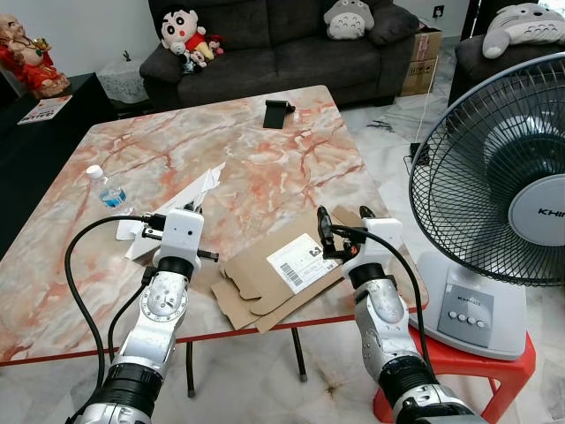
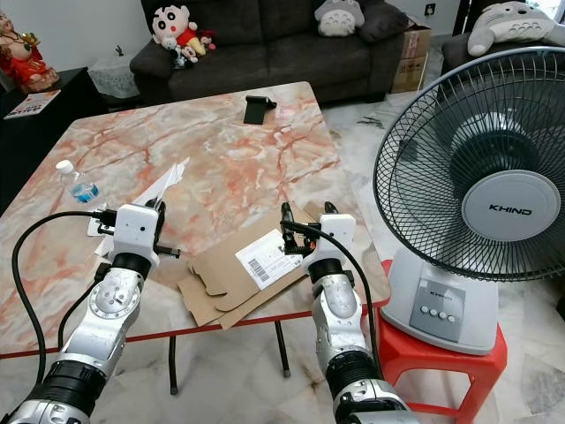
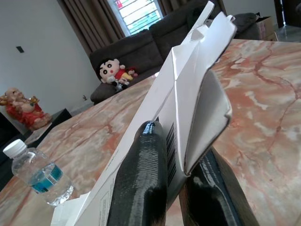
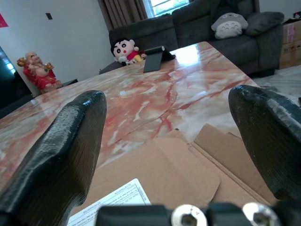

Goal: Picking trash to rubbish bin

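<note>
A marble-patterned worktop [image 1: 265, 168], pink and cream with red veins, stands before a dark grey sofa [image 1: 291, 44].

The left tool [image 3: 176, 155] has its 2 black fingers [image 3: 143, 179] pressed close on a folded piece of white paper packaging [image 3: 193, 84], one finger on each side of the sheet. The white packaging is creased lengthwise into a long, pointed shape with a loose flap curling off one side; small black print and a barcode-like strip show near the fingers. In the head views it lies at about 9 o'clock on the worktop, its tip pointing toward 1 o'clock, just beside a small clear water bottle [image 1: 108, 190] with a white cap and blue label.

The right tool [image 1: 344, 221] hovers just above the near edge of the worktop at about 5 o'clock, its fingers [image 4: 66, 155] spread wide with nothing between them. Beneath it lies a flattened brown cardboard box [image 1: 265, 287], flaps splayed and slightly overhanging the worktop's near edge, with a white shipping label [image 1: 302, 262] carrying a barcode on its upper face.

At 12 o'clock on the worktop sits a small black object [image 1: 277, 112]. A large standing fan [image 1: 494, 203] rests on a red plastic stool [image 1: 477, 362] at 3 o'clock, beside the worktop. Plush toys [image 1: 185, 35] sit on the sofa, and a red and gold figurine [image 1: 26, 53] stands on a dark cabinet at 10 o'clock.
</note>
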Robot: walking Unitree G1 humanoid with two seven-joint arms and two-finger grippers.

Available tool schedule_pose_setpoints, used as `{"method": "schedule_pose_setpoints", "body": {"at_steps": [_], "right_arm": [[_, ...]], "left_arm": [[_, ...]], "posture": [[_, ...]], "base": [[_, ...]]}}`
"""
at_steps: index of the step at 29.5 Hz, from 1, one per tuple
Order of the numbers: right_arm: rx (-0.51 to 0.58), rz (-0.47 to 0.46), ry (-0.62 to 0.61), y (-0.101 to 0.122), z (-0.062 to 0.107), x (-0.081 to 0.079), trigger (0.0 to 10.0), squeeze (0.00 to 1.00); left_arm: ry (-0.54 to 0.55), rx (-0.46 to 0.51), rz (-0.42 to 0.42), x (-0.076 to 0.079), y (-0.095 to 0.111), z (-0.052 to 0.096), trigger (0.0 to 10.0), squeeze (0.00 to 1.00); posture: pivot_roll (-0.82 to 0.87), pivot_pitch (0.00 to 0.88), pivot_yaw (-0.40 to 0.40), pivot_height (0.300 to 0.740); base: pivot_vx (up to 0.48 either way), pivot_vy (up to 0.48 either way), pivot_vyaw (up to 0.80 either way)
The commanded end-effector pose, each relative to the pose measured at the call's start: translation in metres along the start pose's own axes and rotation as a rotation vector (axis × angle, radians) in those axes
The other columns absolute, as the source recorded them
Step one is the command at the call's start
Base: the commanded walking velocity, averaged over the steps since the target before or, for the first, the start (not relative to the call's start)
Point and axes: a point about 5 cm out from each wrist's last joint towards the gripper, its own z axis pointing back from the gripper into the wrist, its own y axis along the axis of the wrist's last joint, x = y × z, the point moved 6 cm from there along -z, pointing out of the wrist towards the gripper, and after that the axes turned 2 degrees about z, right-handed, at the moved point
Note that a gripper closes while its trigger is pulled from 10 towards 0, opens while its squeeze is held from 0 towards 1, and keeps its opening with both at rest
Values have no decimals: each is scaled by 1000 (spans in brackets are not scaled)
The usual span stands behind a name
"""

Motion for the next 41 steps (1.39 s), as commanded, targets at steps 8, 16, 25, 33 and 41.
{"method": "schedule_pose_setpoints", "body": {"at_steps": [8,16,25,33,41], "right_arm": [[4,-20,17,2,-3,-7,10000,0],[-3,-19,7,0,-2,-4,10000,0],[-12,-26,15,-2,-2,-7,10000,0],[-14,-27,19,-3,-2,-7,10000,0],[-22,-34,35,-5,0,-9,10000,0]], "left_arm": [[-10,-62,-10,3,-14,6,10000,0],[-25,-77,-20,9,-18,9,10000,0],[-23,-67,-30,9,-16,9,10000,0],[-27,-66,-26,11,-16,9,10000,0],[-31,-62,-22,14,-15,9,10000,0]], "posture": [[54,0,139,740],[60,0,131,740],[66,0,127,740],[66,0,127,740],[63,0,127,740]], "base": [[0,0,0],[0,0,0],[0,0,0],[0,0,0],[0,0,0]]}}
